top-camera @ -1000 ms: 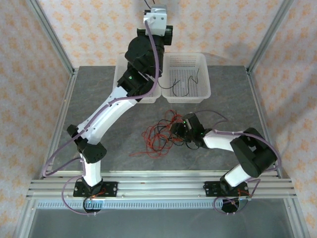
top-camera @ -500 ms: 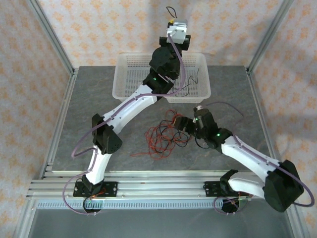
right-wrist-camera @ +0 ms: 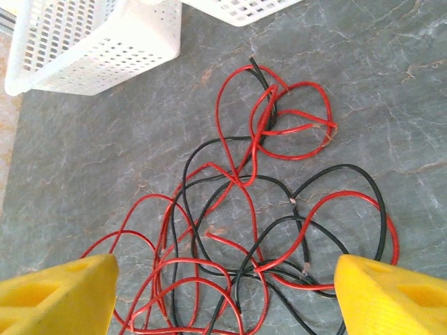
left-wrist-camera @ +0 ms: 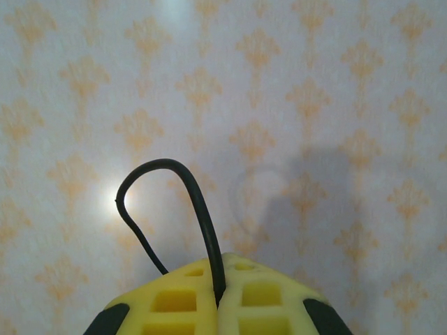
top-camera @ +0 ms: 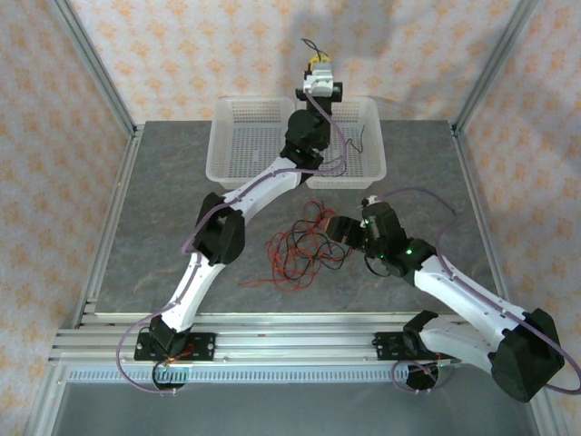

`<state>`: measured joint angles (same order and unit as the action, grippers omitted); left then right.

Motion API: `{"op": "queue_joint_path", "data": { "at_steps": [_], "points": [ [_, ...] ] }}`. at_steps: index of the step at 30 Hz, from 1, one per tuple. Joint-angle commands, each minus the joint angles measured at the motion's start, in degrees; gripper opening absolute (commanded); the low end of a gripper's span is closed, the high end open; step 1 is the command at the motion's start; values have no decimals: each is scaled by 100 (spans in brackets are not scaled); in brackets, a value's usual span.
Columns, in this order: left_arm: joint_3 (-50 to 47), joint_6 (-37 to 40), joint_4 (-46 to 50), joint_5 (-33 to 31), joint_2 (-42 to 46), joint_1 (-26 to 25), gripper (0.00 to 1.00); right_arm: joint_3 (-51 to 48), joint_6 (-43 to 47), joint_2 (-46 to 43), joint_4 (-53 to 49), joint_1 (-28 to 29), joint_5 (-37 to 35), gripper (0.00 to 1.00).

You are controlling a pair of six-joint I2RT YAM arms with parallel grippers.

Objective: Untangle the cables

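Swung right since a second ago, the left gripper [top-camera: 316, 73] sits high at 12 o'clock above the baskets [top-camera: 221, 168], clamped on a black cable [left-wrist-camera: 198, 202] (looped). The right gripper [right-wrist-camera: 223, 296] has spread wide, holding nothing, over the tangle [top-camera: 298, 247] mid-table.

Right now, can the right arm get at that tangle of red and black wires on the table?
Probably yes: the right gripper hangs open directly over the tangle, with nothing between them.
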<state>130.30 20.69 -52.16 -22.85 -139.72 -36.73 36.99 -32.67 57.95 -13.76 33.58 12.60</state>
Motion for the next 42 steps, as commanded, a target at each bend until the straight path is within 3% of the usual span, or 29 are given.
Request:
{"op": "queue_joint_path", "data": {
  "at_steps": [1, 5, 12, 17, 21, 27, 34, 39, 42],
  "points": [
    [-44, -644, -393, 204, -305, -1, 0, -113, 79, -13, -9, -27, -156, 81],
    [-513, -1126, 15, 365, -277, -70, 0, -94, 102, 67, 22, -31, -153, 81],
    [-517, -1309, 2184, 543, -64, -174, 0, 239, 172, 301, -256, -89, -140, 80],
    [163, -1379, 4203, 513, -217, -176, 3, 405, 188, 338, -401, -159, -88, 80],
    [434, -1404, 4926, 462, -404, -167, 6, 465, 224, 326, -444, -203, -22, 80],
    [469, -1709, 5388, 646, -490, -76, 19, 433, 236, 251, -493, -238, -14, 80],
    [774, -1961, 5568, 1285, -518, -71, 43, 427, 199, 243, -515, -256, -17, 80],
    [783, -2012, 5524, 1281, -240, -71, 65, 450, 180, 249, -554, -256, 1, 80],
    [786, -2007, 5537, 1086, -68, -71, 67, 467, 176, 269, -602, -256, 7, 80]
  ]
}}
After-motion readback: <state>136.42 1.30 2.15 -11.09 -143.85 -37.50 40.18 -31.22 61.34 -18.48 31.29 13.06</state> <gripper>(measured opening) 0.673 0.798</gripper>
